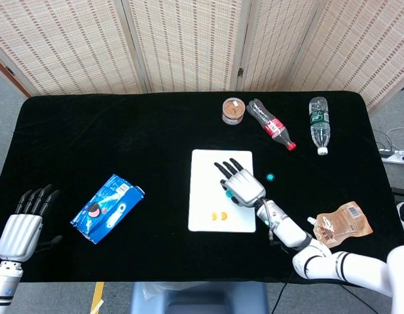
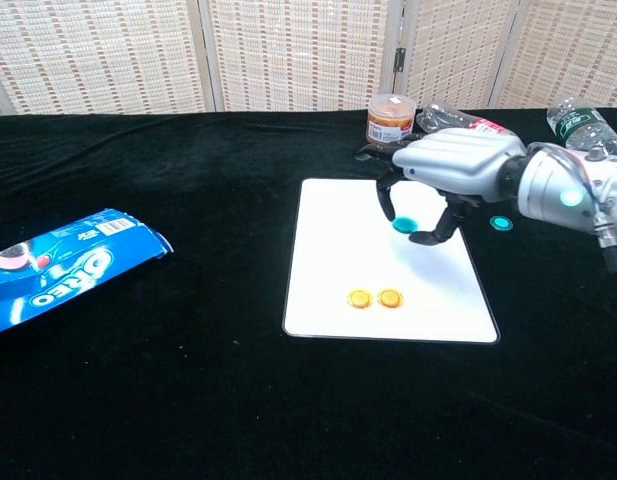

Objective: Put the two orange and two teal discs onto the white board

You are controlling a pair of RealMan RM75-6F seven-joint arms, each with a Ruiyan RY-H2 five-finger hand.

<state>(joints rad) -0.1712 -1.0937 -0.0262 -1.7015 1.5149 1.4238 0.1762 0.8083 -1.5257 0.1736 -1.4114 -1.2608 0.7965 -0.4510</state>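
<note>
Right hand [image 2: 450,172] over the board [image 2: 328,250], pinching one teal disc [image 2: 404,224] for placing; two orange discs [image 2: 375,298] lie just below it, second teal [image 2: 501,223] beside it off-board; left hand [image 1: 21,229] open, idle.

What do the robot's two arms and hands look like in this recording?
Both hands have silver-grey metallic backs and black fingers: the left hand and the right hand. The right arm's wrist section is silver-grey with a small teal-lit spot in the chest view, then white rounded segments with black joints toward the shoulder, and a thin dark cable runs beside it. Little of the left arm shows.
</note>
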